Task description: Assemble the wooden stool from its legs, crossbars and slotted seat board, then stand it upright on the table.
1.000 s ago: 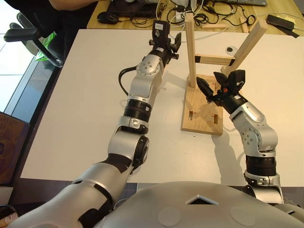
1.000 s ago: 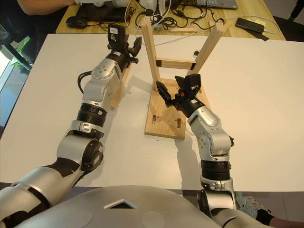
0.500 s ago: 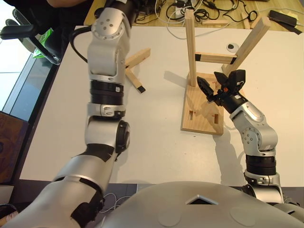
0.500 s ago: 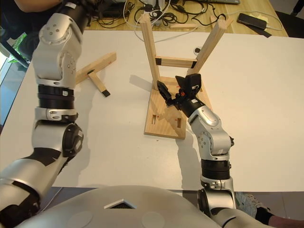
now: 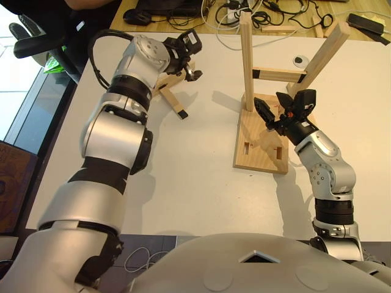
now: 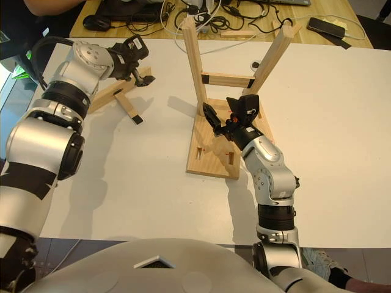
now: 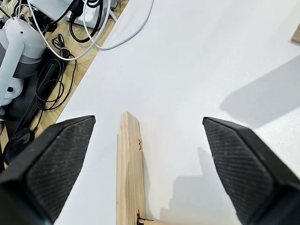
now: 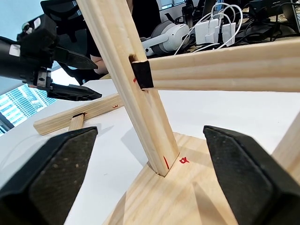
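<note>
The slotted seat board (image 5: 259,146) lies flat on the white table. An upright leg (image 5: 245,58) and a slanted leg (image 5: 325,52) stand in it, joined by a crossbar (image 5: 278,75). My right gripper (image 5: 276,114) is open just above the board, at the foot of the upright leg (image 8: 126,70). A loose leg (image 5: 173,76) with a dark-tipped crossbar (image 5: 175,105) stuck to it lies to the left. My left gripper (image 5: 190,60) hangs open over that leg's far end (image 7: 129,173), a finger (image 7: 56,159) on either side, apart from the wood.
Cables, a mouse and other devices crowd the wooden desk (image 5: 287,18) behind the table's far edge. A small white round object (image 5: 297,61) lies near the slanted leg. A chair (image 5: 36,43) stands off the table's left side. Bare tabletop spreads in front of the board.
My left arm swung its elbow out to the left; its open gripper is now back at the loose leg's far end. The right arm has not moved.
</note>
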